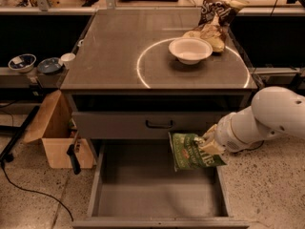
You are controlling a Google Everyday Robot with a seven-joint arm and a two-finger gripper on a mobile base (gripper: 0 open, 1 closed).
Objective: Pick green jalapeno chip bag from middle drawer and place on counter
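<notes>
The green jalapeno chip bag (193, 151) hangs tilted in the air above the right side of the open middle drawer (143, 187), just in front of the closed drawer front. My gripper (208, 142) is shut on the bag's right edge, with the white arm reaching in from the right. The drawer's grey floor shows bare beneath the bag. The counter (119, 51), with its thin white circle line, lies above and behind.
A white bowl (190, 49) sits inside the circle on the counter, with a dark brown chip bag (215, 14) behind it. The closed drawer front with a black handle (159, 124) is above the open drawer. A cardboard box (57, 135) stands at the left.
</notes>
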